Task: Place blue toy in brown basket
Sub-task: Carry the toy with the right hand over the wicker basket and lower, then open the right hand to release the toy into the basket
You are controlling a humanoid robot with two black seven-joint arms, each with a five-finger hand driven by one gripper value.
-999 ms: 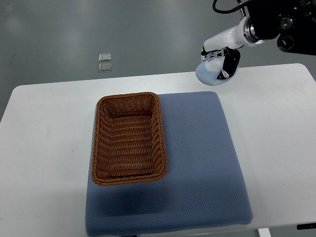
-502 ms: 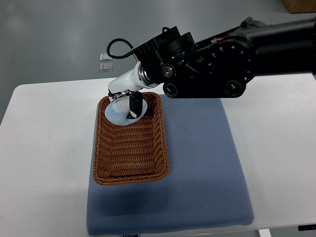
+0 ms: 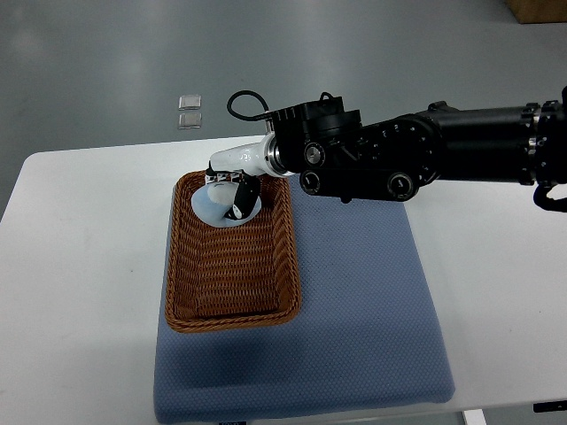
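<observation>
Your right hand (image 3: 232, 197) holds the blue toy (image 3: 215, 205) over the far end of the brown basket (image 3: 232, 251).

Its fingers are curled around the pale blue toy, which sits at the basket's 12 o'clock end, inside the rim line; you cannot tell whether it touches the woven floor. Compared with a little earlier, the hand and toy have hardly shifted, while the black forearm has pulled back toward 3 o'clock and lies flatter across the frame. Before that the toy was still out at 2 o'clock, beyond the blue mat (image 3: 372, 301). The basket stays on the mat's left side, on the white surface (image 3: 80, 266). Two small clear squares (image 3: 188, 112) lie on the floor at 11 o'clock.
</observation>
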